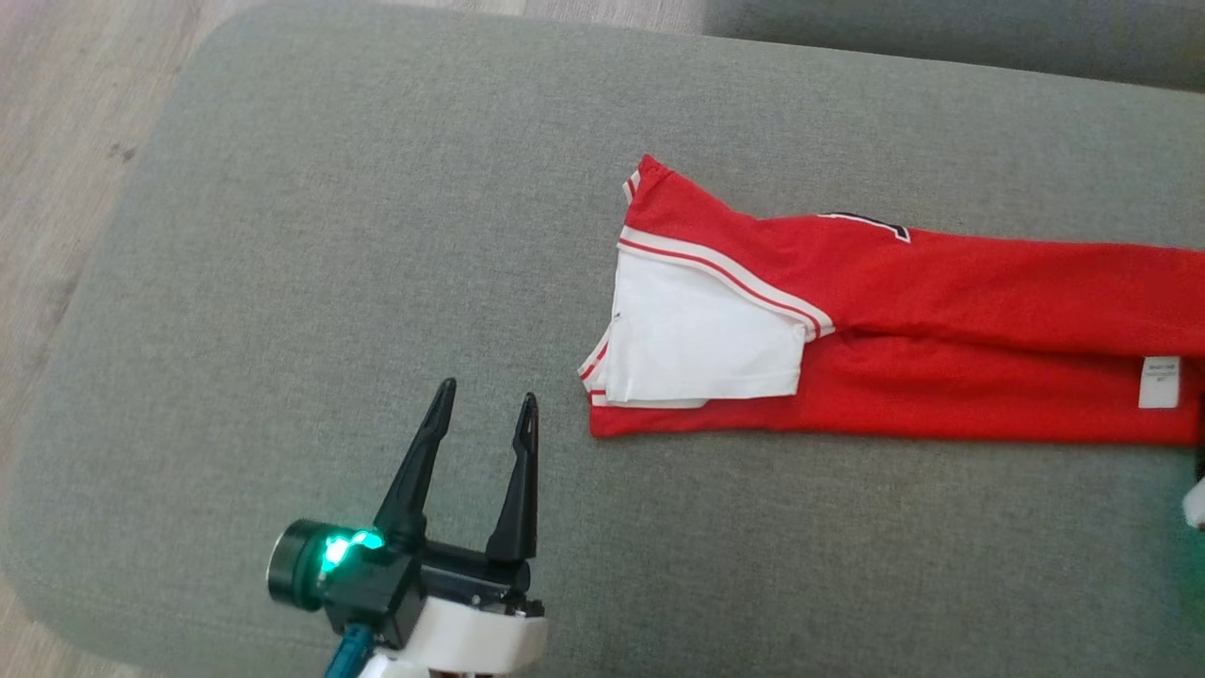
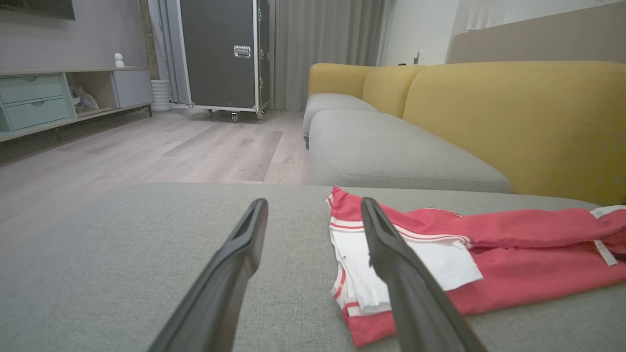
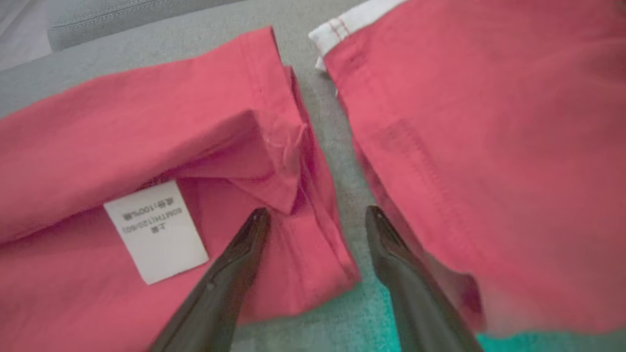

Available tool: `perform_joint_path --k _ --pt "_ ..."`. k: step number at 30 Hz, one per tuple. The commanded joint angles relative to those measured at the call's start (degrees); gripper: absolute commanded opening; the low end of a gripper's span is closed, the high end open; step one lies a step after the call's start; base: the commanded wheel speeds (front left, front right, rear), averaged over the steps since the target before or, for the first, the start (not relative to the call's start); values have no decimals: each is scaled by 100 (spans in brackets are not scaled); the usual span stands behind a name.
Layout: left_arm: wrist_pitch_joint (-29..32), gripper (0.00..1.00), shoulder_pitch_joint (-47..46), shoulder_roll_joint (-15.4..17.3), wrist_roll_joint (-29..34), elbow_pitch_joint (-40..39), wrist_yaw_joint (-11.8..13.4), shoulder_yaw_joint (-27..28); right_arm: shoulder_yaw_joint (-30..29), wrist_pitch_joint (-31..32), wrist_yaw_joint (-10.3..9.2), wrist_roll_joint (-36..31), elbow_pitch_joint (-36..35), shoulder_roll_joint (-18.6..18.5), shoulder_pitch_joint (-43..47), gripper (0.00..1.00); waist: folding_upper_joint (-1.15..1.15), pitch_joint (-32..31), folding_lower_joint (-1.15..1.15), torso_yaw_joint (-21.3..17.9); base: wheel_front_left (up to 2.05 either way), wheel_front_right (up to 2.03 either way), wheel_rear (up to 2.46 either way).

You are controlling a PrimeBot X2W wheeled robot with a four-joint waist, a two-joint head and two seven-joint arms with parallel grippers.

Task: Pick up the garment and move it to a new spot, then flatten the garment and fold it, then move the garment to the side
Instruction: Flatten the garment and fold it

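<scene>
While the garment lies on the right half of the grey cushion, both grippers stand released and empty.

Garment: red, folded into a long narrow band. It runs from near the cushion's middle out past the right edge of the head view. A white panel with red-and-white striped trim sits on top at its left end. A white care label shows near the right end, along the fold line. Cloth lies flat, with a shallow crease along its length.

Left gripper: lower left of the head view, over bare cushion, fingers spread and pointing away from the robot. Nothing between them. It is near the garment's lower left corner but clear of it. A green light glows on its body. From the left wrist the white panel shows just past the right-hand finger.

Right gripper: seen from its own wrist, fingers spread wide and pointing down at the garment's label end. One finger is over the red cloth beside the label. The other is over a grey strip of cushion that separates two red parts of the cloth. No cloth is pinched. Contact with the fabric: cannot tell.

Background from the left wrist: yellow sofa, wooden floor, dark wheeled case.
</scene>
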Motion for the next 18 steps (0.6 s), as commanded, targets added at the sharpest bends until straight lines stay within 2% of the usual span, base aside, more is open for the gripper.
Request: perform_joint_path --k 1,2,3,4,5,6,7,8,10,11,12,18 --pt "-53 100 3 -48 92 -150 -51 285 174 97 -4 146 -102 -84 -108 90 0 -23 0 -20 0 0 0" --pt "-53 100 27 -79 128 -144 -91 331 219 153 -4 275 -76 -77 -125 82 0 -33 0 -29 0 0 0" --pt "-53 100 50 -111 162 -140 -130 375 247 185 -4 394 -58 -82 -140 67 0 -42 0 -36 0 0 0" --pt "-53 100 73 -140 195 -134 -168 416 279 197 -4 478 -49 -100 -153 45 0 -50 0 -42 0 0 0" --pt "-53 100 93 -168 227 -127 -206 455 307 202 -4 529 -36 -131 -159 40 0 -55 0 -46 0 0 0" --pt "-53 100 111 -194 259 -121 -244 491 341 202 -4 556 -23 -165 -161 42 0 -59 0 -49 0 0 0" --pt "-53 100 127 -218 292 -114 -280 525 368 197 -4 580 -9 -199 -163 49 0 -64 0 -52 0 0 0" --pt "-53 100 141 -242 325 -109 -316 556 386 187 -4 609 5 -235 -166 62 0 -65 0 -51 0 0 0" --pt "-53 100 167 -288 389 -97 -380 613 416 101 -4 660 -6 -308 -160 77 0 -77 0 -46 0 0 0" --pt "-53 100 181 -309 416 -89 -410 637 439 46 -4 683 -44 -342 -149 97 0 -88 0 -40 0 0 0" --pt "-53 100 199 -330 443 -79 -439 663 448 -18 -4 717 -130 -355 -143 100 0 -104 0 -40 0 0 0" --pt "-53 100 305 -408 549 -63 -554 795 453 -206 -4 847 -780 -467 -229 100 0 -153 0 -94 0 0 0"
